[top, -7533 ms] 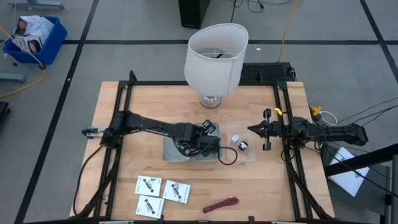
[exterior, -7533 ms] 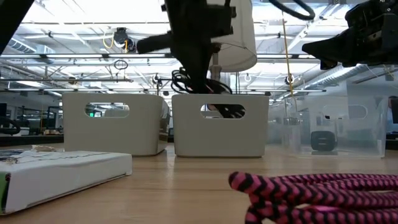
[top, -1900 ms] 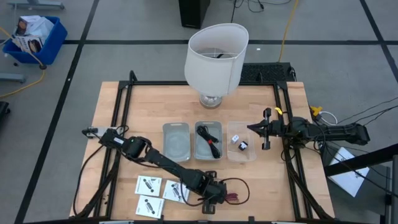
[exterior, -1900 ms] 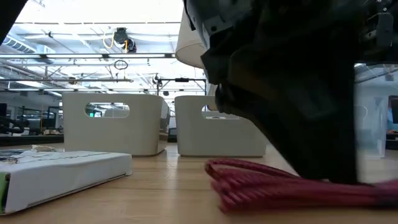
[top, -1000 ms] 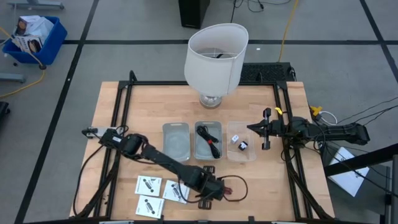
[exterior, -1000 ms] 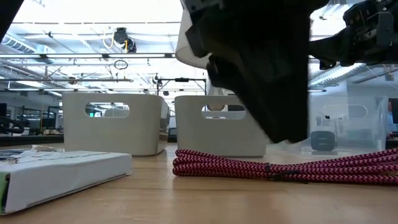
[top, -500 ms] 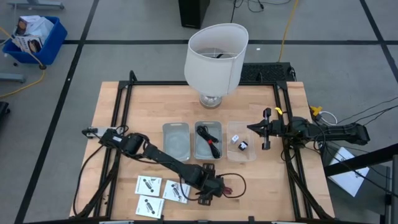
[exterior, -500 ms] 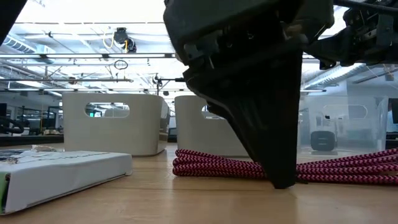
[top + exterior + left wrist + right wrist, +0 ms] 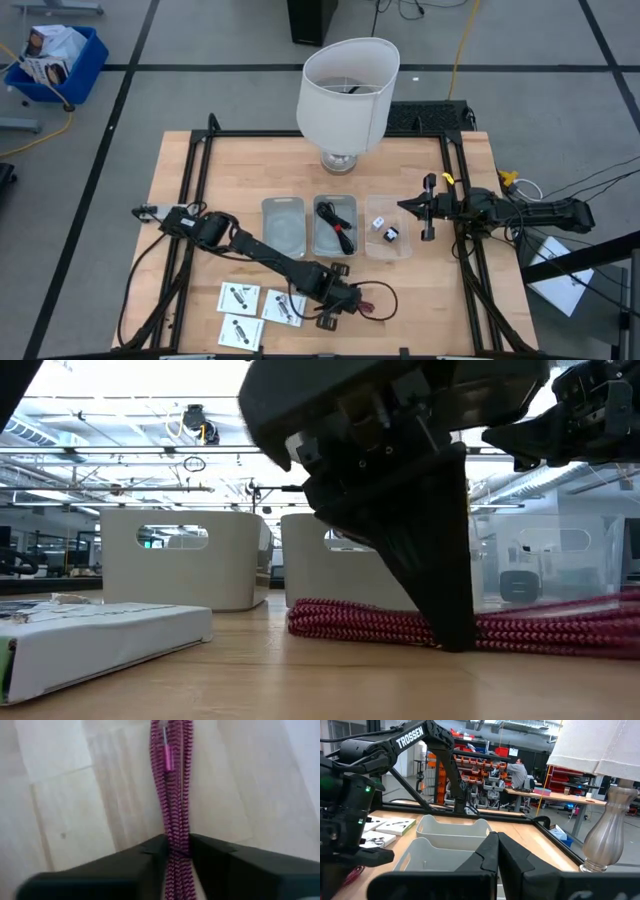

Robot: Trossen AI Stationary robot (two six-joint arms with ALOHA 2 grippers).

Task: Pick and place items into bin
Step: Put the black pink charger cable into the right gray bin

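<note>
My left gripper is near the table's front edge, shut on the red cable, a bundle of pink-and-black braided strands. Three white square packets lie flat to its left. The black cable lies in the middle bin. A tiny white-and-black block sits in the clear right bin. My right gripper is shut and empty, above that bin's right side. My left gripper pinches the red cable bundle between its two fingers, several strands together, about the middle of its length. The fingers come from above and point down. The cable lies on the table on both sides of the fingers.
A big white lampshade on a metal foot stands at the table's far middle. Three bins stand in a row at mid-table; the left one holds nothing I can see. Black frame rails run along both table sides.
My left gripper has come down from just above the red cable until its fingertips reach the table at the bundle. The cable has slid a little along the table.
</note>
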